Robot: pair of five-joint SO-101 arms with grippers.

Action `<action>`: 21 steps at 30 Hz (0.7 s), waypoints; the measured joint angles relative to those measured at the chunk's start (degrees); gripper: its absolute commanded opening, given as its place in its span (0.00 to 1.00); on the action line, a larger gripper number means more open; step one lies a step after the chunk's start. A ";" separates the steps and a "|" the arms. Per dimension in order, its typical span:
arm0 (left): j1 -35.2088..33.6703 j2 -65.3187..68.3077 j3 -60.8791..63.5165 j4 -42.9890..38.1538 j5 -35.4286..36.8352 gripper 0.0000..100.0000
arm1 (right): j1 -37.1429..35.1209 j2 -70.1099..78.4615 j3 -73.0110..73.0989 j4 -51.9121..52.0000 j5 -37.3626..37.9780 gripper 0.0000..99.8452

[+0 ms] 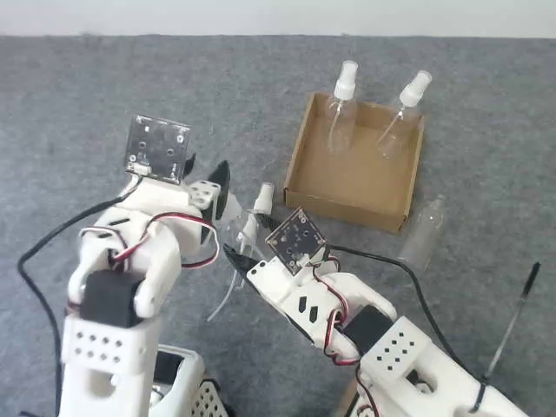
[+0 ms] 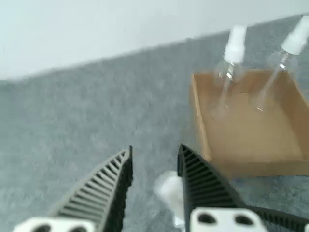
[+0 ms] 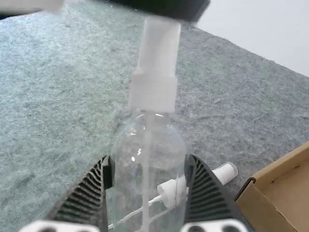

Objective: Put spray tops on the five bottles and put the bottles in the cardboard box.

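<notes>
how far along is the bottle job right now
Done: two topped bottles stand in the cardboard box. In hand: the right arm's jaws grip a third bottle, spray top on its neck. Remaining: an uncapped bottle lies beside the box.

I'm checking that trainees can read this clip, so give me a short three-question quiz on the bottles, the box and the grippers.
1. How many bottles stand inside the cardboard box?
2. True or false: the lying bottle on the mat beside the box has no spray top.
3. What is the right gripper shut on? A) a loose spray top B) a capped bottle C) nothing

Key: 1. two; 2. true; 3. B
</notes>
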 measured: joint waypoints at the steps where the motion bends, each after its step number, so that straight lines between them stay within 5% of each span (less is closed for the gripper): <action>1: -0.79 0.00 -2.11 0.79 0.00 0.15 | 0.00 0.00 0.00 0.00 0.00 0.01; 9: -2.11 -2.37 -5.19 4.75 0.09 0.15 | 6.86 0.00 -1.23 0.00 0.00 0.01; 21: 4.31 -31.56 29.98 -5.45 0.09 0.28 | 10.64 0.09 -22.59 13.36 0.00 0.01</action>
